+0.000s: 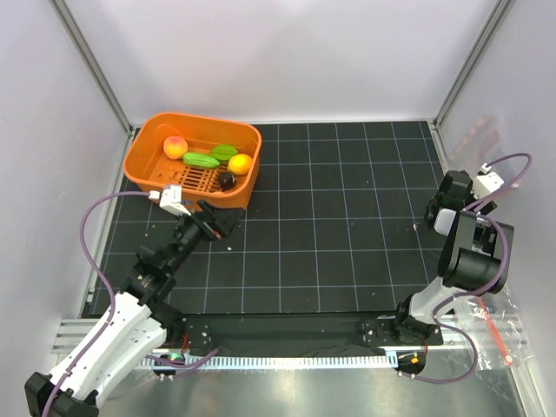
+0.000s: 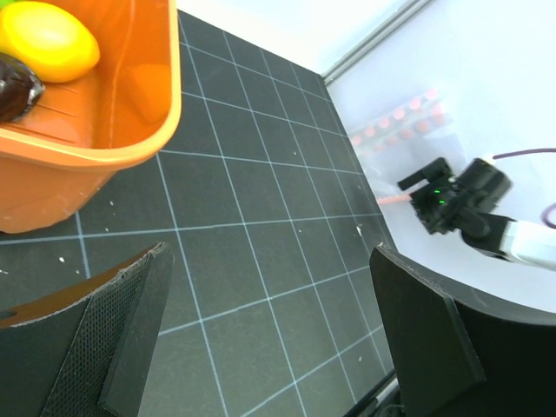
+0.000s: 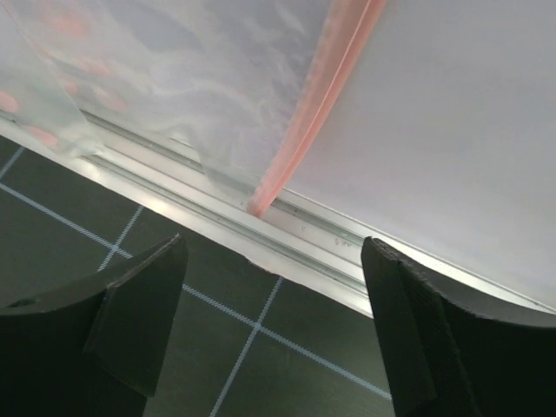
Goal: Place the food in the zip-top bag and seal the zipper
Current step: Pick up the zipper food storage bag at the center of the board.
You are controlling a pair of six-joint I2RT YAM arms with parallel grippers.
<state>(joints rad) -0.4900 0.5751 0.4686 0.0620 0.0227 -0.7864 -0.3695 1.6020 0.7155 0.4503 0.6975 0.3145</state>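
Note:
The food lies in the orange basket at the far left: a peach-orange ball, two green pieces, a yellow-orange fruit and a dark purple piece. Just in front of the basket, my left gripper is open and empty above the mat. The zip-top bag leans against the right wall. Its pink zipper runs down to the floor rail. Facing that strip's lower end, my right gripper is open and holds nothing.
An aluminium rail borders the black grid mat at the right wall. White walls close the back and both sides. A crinkly clear sheet with a red line lies off the mat at the near right.

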